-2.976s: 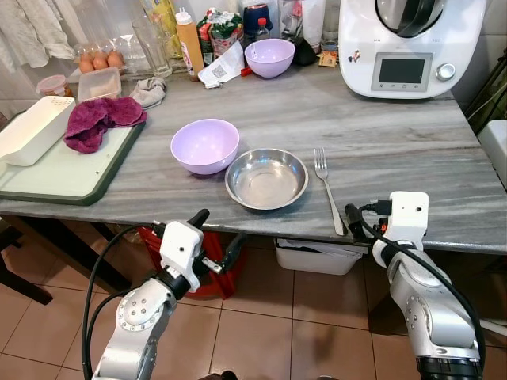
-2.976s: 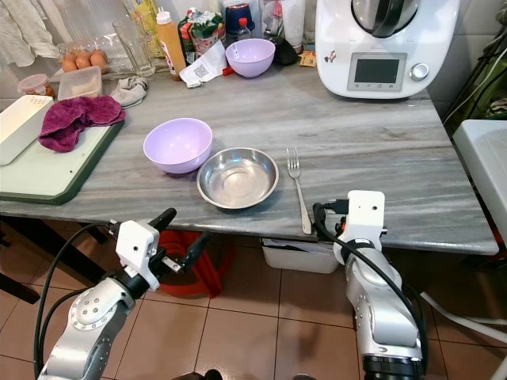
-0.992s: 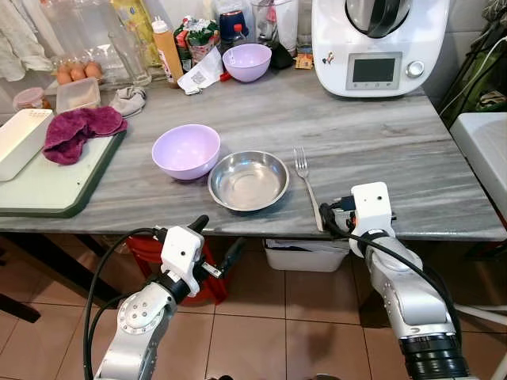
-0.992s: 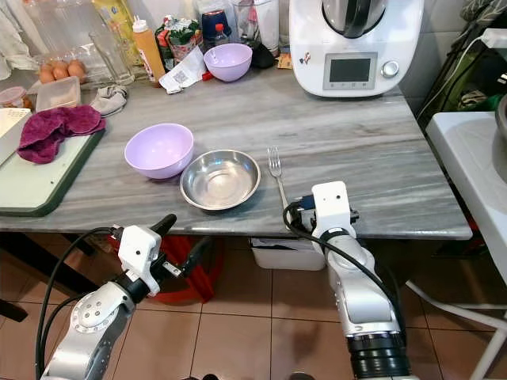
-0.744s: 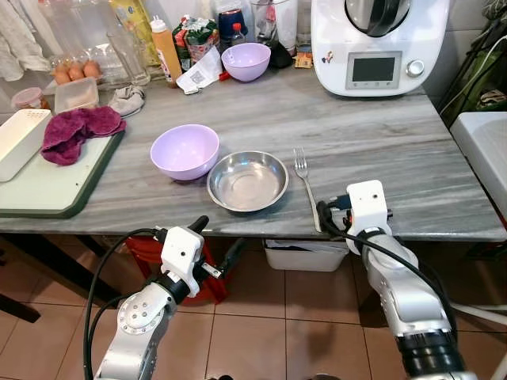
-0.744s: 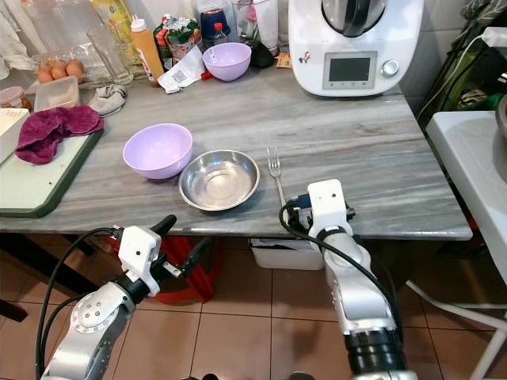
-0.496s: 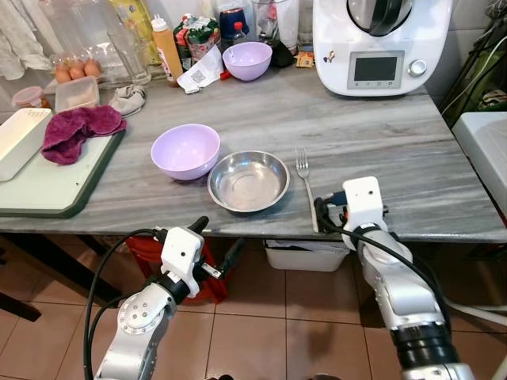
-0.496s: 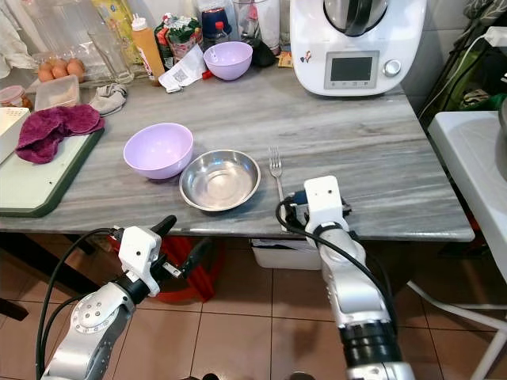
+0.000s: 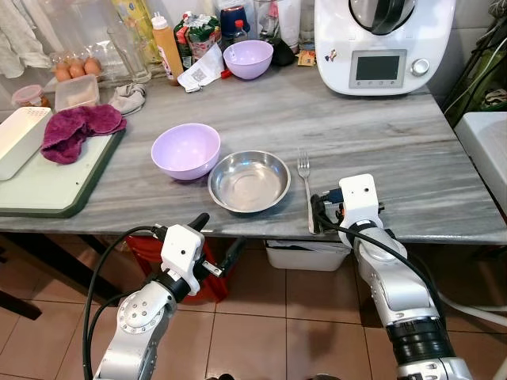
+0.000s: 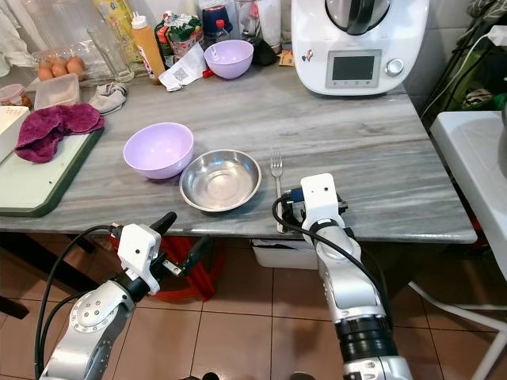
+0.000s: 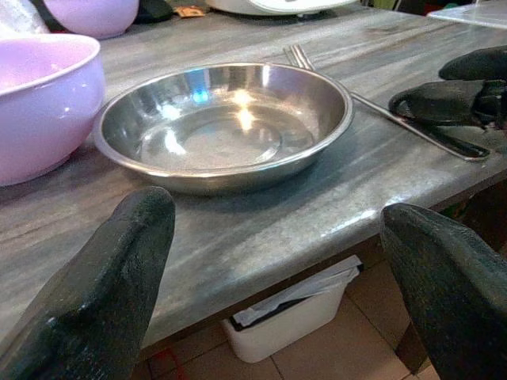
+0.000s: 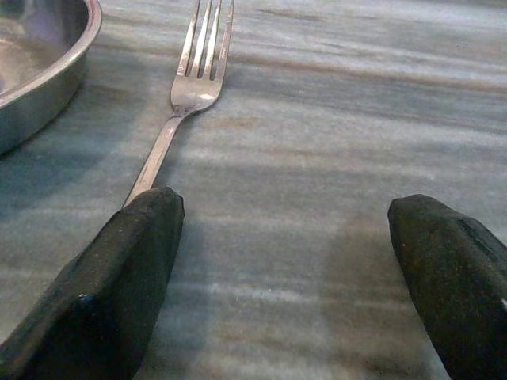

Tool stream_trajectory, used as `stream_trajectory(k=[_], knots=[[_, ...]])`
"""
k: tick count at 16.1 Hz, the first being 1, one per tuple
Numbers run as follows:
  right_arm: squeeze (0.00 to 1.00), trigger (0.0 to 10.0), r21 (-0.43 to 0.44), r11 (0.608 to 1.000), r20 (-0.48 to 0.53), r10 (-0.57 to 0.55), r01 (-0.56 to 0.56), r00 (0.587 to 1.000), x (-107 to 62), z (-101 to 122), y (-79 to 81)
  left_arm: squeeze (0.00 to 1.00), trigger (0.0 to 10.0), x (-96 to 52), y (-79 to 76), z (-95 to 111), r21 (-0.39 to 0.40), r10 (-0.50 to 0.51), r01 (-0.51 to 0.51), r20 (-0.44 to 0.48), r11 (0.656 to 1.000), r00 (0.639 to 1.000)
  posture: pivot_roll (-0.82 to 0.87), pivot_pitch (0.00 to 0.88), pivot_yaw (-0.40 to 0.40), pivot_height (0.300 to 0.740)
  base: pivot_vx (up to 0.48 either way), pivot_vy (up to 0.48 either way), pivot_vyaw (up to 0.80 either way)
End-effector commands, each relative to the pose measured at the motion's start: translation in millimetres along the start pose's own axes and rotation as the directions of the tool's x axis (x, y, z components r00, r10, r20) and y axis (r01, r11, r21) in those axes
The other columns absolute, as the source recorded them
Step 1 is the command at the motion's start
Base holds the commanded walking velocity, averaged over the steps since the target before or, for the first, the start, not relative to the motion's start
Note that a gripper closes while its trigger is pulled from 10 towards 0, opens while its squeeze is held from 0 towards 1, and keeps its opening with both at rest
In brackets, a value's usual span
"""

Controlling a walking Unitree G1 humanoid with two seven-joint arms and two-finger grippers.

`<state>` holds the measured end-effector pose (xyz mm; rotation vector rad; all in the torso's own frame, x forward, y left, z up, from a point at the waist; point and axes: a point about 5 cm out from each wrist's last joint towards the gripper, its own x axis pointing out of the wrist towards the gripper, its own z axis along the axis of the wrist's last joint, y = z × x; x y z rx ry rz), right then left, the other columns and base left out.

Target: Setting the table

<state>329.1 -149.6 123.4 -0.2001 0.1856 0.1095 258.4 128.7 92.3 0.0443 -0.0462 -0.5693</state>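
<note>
A steel bowl [image 9: 249, 180] sits near the grey table's front edge [image 9: 412, 229], with a lavender bowl [image 9: 185, 150] touching its left side. A fork [image 9: 304, 184] lies just right of the steel bowl, tines pointing away from me. My right gripper [image 9: 321, 214] rests at the table edge, open, at the end of the fork's handle [image 12: 158, 150]; one finger [image 12: 119, 277] sits on the handle's end and the other stands well off to the side. My left gripper [image 9: 215, 239] is open just in front of the table edge, facing the steel bowl [image 11: 226, 127].
At the back stand a white kitchen machine [image 9: 384, 43], a second lavender bowl [image 9: 248, 57], bottles and packets. A green cutting board [image 9: 55, 178] on the left holds a purple cloth [image 9: 79, 127] and a white container [image 9: 20, 138]. A white bin [image 9: 305, 255] sits under the table.
My right gripper has slid left along the table's front edge up to the end of the fork's handle. The camera has shifted slightly. The left arm has stayed put.
</note>
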Motion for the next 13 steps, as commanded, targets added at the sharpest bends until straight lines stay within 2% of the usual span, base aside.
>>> stream_trajectory(k=[1, 3, 6, 7, 8, 10, 12, 13], knots=[[0.03, 10.0, 0.011, 1.000, -0.001, 0.004, -0.004, 1.000, -4.0, -1, 2.4, 0.00, 10.0, -3.5, 2.6, -1, 0.010, 0.011, -0.011, -0.016, 1.000, 1.000, -0.18, 0.126, 0.113, 0.740, 0.000, 0.000, 0.00], [0.03, 10.0, 0.015, 1.000, 0.023, -0.008, 0.008, 1.000, -7.3, 2, 0.7, 0.00, 10.0, -4.0, 2.6, -2, 0.010, 0.012, -0.012, -0.017, 1.000, 1.000, -0.18, 0.124, 0.112, 0.740, 0.000, 0.000, 0.00], [0.03, 10.0, 0.043, 0.994, 0.143, -0.102, 0.097, 0.984, -25.9, 19, -12.5, 0.00, 10.0, -3.3, 3.7, -1, 0.012, 0.016, -0.015, -0.008, 1.000, 1.000, -0.19, 0.120, 0.115, 0.740, 0.000, 0.000, 0.00], [0.04, 10.0, 0.026, 0.995, 0.167, -0.104, 0.101, 0.981, -29.1, 22, -13.8, 0.00, 10.0, -2.7, 4.0, 0, 0.013, 0.019, -0.019, -0.003, 1.000, 1.000, -0.19, 0.120, 0.115, 0.740, 0.000, 0.000, 0.00], [0.00, 10.0, 0.018, 0.992, 0.248, -0.125, 0.125, 0.961, -37.7, 28, -17.6, 0.00, 10.0, -1.1, 4.2, 4, 0.013, 0.047, -0.047, 0.017, 0.999, 0.999, -0.19, 0.117, 0.116, 0.740, 0.000, 0.000, 0.00], [0.00, 10.0, 0.007, 0.992, 0.305, -0.124, 0.128, 0.944, -44.6, 33, -18.0, 0.00, 10.0, -0.3, 5.4, 7, 0.037, 0.099, -0.100, 0.025, 0.994, 0.995, -0.19, 0.117, 0.116, 0.740, 0.000, 0.000, 0.00], [0.00, 10.0, 0.064, 0.990, 0.328, -0.142, 0.128, 0.934, -54.4, 33, -16.4, 0.00, 10.0, -1.0, 11.3, 8, 0.079, 0.221, -0.222, 0.013, 0.972, 0.975, -0.20, 0.108, 0.105, 0.740, 0.000, 0.000, 0.00], [0.00, 10.0, 0.074, 0.987, 0.320, -0.156, 0.140, 0.934, -56.0, 31, -16.3, 0.00, 10.0, -0.5, 14.5, 9, 0.094, 0.252, -0.252, 0.016, 0.963, 0.968, -0.20, 0.108, 0.105, 0.740, 0.000, 0.000, 0.00]])
